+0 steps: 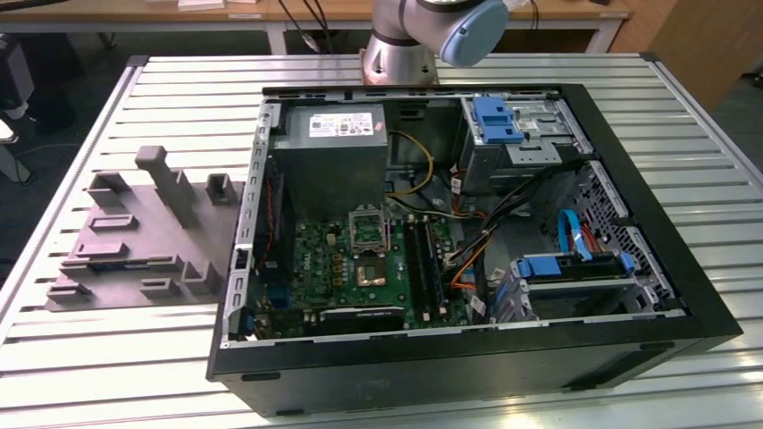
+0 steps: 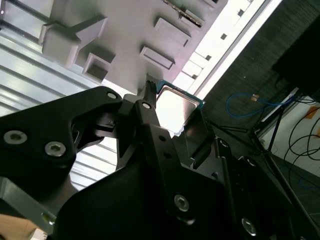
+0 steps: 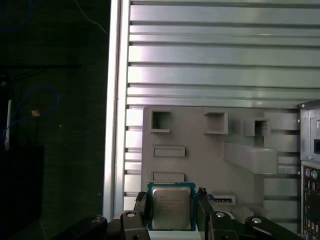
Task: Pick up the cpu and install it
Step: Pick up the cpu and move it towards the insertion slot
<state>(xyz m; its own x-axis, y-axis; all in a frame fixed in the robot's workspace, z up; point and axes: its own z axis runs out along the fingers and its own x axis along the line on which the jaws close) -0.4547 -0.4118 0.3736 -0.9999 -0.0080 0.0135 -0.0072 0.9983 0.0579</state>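
The cpu (image 3: 171,207) is a small square chip with a pale metal top and a darker green rim. It sits clamped between the two black fingers of my gripper (image 3: 171,212), which is shut on its opposite edges. The second wrist view also has the cpu (image 2: 176,104) in the gripper (image 2: 172,109), held in the air over the edge of a grey moulded fixture plate (image 2: 127,30). In the exterior view the open computer case (image 1: 667,268) lies on the table with its green motherboard (image 1: 322,259) exposed.
The grey fixture plate (image 1: 131,241) with raised blocks and pockets lies on the slatted aluminium table (image 1: 107,357), at the exterior view's left of the case. Inside the case are a grey power supply box (image 1: 334,152), cables and blue drive brackets (image 1: 573,266). The arm's base (image 1: 399,54) stands behind the case.
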